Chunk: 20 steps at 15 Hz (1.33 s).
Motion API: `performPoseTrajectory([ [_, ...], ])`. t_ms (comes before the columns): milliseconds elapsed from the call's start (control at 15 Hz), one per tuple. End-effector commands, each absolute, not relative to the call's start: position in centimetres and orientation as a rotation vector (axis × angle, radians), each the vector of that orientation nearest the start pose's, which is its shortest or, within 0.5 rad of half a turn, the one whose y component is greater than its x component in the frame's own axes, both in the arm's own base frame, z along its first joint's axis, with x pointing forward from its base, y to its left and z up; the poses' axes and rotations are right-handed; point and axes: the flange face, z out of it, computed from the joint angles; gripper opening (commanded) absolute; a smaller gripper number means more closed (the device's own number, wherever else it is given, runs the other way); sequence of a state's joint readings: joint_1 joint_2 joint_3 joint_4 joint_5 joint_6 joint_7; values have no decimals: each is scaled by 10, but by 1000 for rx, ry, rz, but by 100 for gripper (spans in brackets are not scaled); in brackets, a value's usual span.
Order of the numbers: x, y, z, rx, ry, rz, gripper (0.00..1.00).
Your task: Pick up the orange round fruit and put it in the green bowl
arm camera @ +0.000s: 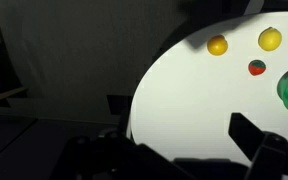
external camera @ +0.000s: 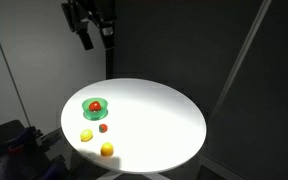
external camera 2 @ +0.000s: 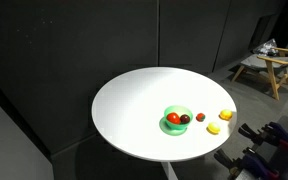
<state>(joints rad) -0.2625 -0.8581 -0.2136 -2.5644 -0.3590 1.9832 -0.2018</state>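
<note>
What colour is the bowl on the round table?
Bright green. The green bowl shows best in an exterior view, against the white table.

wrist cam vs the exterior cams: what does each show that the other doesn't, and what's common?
Wrist only: the tool from right behind, its dark fingers spread across the bottom of the shot, looking down at the table.

Exterior only: the whole round white table, the complete green bowl (clipped by the frame edge in the wrist view), the arm hanging high over the table in an exterior view, and a wooden armchair in the background.

Shared: the orange round fruit, paler yellow fruit and small red fruit, all on the table outside the bowl.
</note>
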Motion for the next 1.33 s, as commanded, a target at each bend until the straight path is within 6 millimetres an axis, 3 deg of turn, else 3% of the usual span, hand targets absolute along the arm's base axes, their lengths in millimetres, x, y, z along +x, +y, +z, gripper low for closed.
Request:
performPoseTrajectory([
  [0,275,-179,548,-3375,209,-342,100],
  [400,275,-179,548,-3375,209,-342,100],
  [667,286,-177,543,-3355,194,-319,100],
  [1267,323,-167,509,-3231,157,-235,100],
])
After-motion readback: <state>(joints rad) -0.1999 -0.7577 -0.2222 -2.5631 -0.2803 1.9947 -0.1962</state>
